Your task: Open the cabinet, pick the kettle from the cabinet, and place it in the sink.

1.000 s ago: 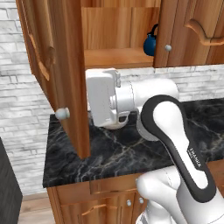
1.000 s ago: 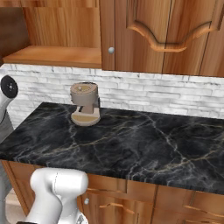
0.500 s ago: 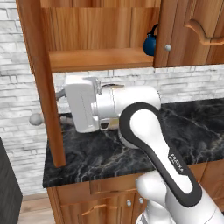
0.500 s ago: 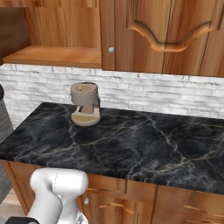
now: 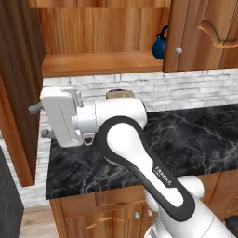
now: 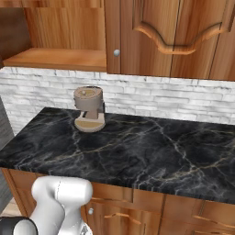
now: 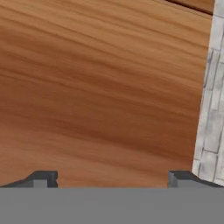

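The cabinet point(image 5: 102, 62) stands open: its left door point(image 5: 18, 93) is swung far out to the left, baring the wooden shelf. At the shelf's right end stands the dark-blue kettle point(image 5: 159, 46), half hidden behind the edge of the closed right door point(image 5: 200, 32). My gripper point(image 5: 39, 121) is below the shelf, pointing left at the open door's inner face, open with nothing between its fingers. In the hand view the gripper point(image 7: 111, 179) looks straight at the door's wood grain point(image 7: 100, 87) close up. The sink is out of view.
A tan coffee machine point(image 6: 89, 109) stands on the black marble counter point(image 6: 147, 156) against the white brick wall, and my arm hides its lower part. The closed upper doors carry a small silver knob point(image 6: 116, 53). Base cabinets run under the counter.
The left cabinet door has swung further open to the left. My hand has followed it leftward under the shelf, with the fingers still open.
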Robot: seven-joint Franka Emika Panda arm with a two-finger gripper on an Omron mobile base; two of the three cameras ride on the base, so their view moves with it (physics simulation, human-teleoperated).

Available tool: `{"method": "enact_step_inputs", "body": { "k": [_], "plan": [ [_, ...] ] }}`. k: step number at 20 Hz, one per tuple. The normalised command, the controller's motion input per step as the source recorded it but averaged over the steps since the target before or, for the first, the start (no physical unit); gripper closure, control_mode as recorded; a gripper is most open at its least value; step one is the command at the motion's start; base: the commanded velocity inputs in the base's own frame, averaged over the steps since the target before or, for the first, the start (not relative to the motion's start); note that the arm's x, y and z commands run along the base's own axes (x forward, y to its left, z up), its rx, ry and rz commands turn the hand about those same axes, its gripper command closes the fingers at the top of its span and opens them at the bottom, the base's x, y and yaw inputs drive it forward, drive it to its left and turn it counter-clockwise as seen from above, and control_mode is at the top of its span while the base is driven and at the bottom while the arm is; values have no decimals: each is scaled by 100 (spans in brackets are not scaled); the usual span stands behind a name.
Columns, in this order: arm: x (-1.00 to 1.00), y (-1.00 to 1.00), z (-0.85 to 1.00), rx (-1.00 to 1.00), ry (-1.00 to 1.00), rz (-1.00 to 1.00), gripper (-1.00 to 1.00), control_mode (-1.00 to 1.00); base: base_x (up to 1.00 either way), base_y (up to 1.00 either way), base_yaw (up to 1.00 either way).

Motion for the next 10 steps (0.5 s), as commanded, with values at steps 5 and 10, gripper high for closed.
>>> {"method": "enact_step_inputs", "body": {
  "k": [5,10],
  "plan": [
    [0,-17,0,0,6,0,-100,-100,0,0,0],
    [-2,-43,1,0,5,0,-100,-100,0,0,0]
  ]
}}
